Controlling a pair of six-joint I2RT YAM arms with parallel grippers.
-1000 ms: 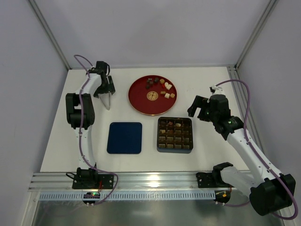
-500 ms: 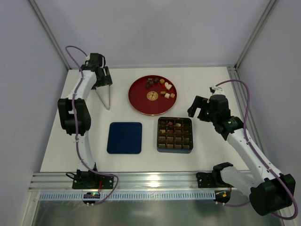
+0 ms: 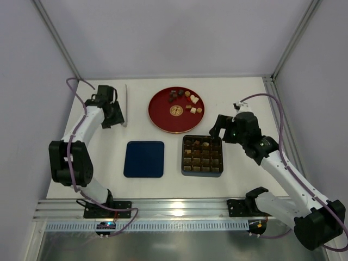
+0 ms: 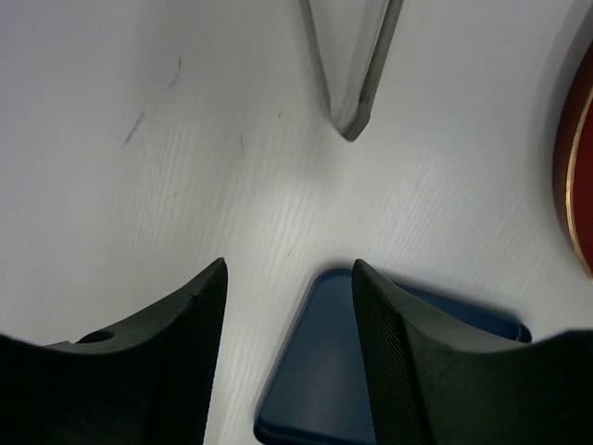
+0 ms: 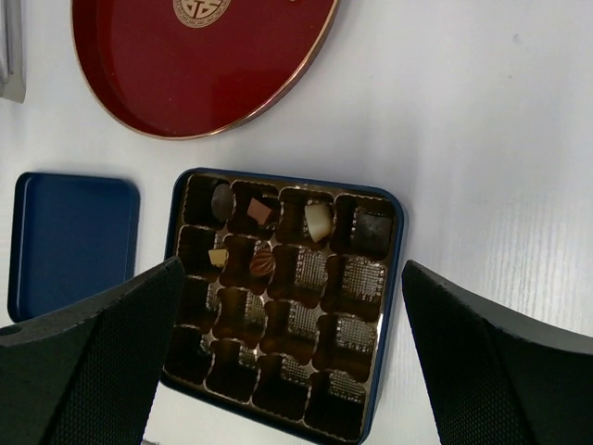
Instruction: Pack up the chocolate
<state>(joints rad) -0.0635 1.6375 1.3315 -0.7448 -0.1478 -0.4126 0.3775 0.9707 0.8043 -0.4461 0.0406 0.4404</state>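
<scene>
Several pieces of the chocolate (image 3: 185, 100) lie at the back of a red plate (image 3: 163, 117). More of the chocolate (image 5: 262, 262) sits in the far compartments of the dark brown tray (image 3: 202, 173), whose rim (image 5: 398, 278) shows in the right wrist view. My right gripper (image 3: 220, 126) (image 5: 292, 267) hovers open above the tray, holding nothing. My left gripper (image 3: 115, 117) (image 4: 289, 269) is open and empty at the far left, pointing over bare table toward the navy lid (image 4: 352, 389). Metal tongs (image 3: 125, 104) (image 4: 352, 65) lie just beyond it.
The navy lid (image 3: 144, 159) lies flat left of the tray, also seen as the lid (image 5: 74, 241) in the right wrist view. The red plate's edge (image 4: 579, 185) shows at the left wrist view's right side. Frame posts and walls enclose the table.
My left arm has swung out to the left and its jaws have narrowed; the tongs now lie flat on the table beside it. My right gripper has shifted slightly left toward the tray.
</scene>
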